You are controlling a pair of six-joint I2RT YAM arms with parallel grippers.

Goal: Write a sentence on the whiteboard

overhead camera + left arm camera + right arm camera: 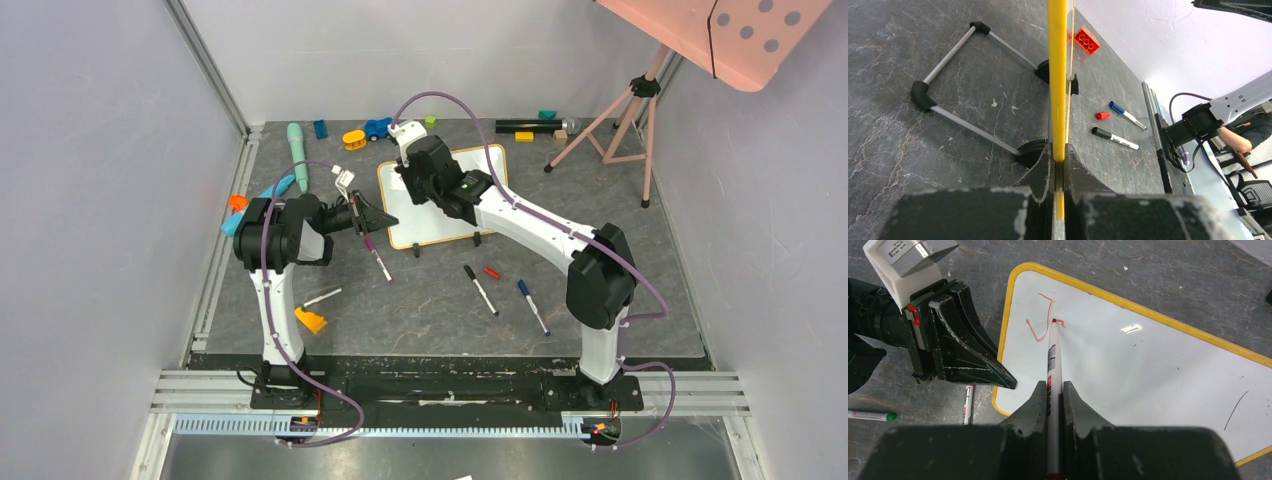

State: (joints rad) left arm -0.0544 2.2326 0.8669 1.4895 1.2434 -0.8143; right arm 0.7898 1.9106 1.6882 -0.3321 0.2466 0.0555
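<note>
The whiteboard [445, 200] lies at the table's middle back; its frame looks yellow. My left gripper [386, 220] is shut on its left edge, and in the left wrist view the yellow edge [1057, 75] runs up from between the closed jaws [1060, 161]. My right gripper [410, 168] is shut on a red marker [1053, 365] over the board's top-left corner. The marker tip touches the whiteboard [1148, 370]. The sentence [1039, 322] is only a red "J"-like stroke and a short mark. The left gripper [1007, 382] shows beside the board.
A black marker [480, 290], a red cap [491, 272] and a blue marker [532, 306] lie in front of the board, and a purple marker [377, 258] under the left gripper. Toys [354, 139] line the back. A pink tripod [620, 120] with a dotted panel [730, 30] stands back right.
</note>
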